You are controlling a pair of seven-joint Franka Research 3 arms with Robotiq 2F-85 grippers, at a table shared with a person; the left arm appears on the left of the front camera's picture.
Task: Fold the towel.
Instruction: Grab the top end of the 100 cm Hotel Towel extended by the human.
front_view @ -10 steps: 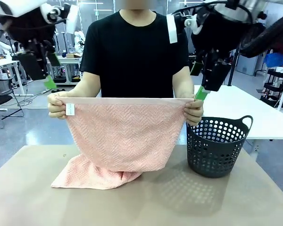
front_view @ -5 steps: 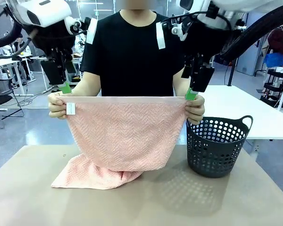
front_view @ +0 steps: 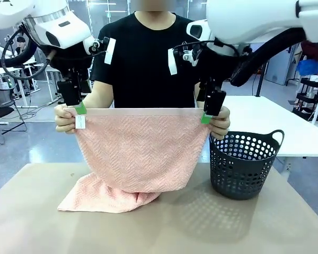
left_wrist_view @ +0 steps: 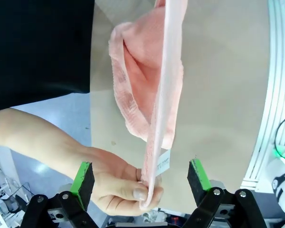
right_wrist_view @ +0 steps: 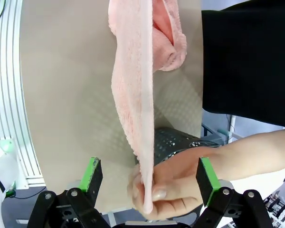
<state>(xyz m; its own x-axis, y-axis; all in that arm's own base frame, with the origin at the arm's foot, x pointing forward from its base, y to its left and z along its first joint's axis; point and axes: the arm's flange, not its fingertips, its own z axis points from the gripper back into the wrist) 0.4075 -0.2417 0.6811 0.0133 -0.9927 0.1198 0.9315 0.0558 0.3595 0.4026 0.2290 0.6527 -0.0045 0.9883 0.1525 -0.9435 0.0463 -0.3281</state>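
Handover setup: left gripper [left_wrist_view: 141, 176] and right gripper [right_wrist_view: 149, 175] wide open, holding nothing.
Person's hands [front_view: 66, 117] pull the towel [front_view: 140, 153] top edge taut so I can straddle each corner. Long axis runs left-right, border band up, lower end bunched on the table [front_view: 244, 227].

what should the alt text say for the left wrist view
The open left pincer frames, between its green pads, the top corner of a salmon-pink towel that a person's hand pinches beside a small white tag. The towel hangs away toward a tan table, with the person's black shirt alongside.
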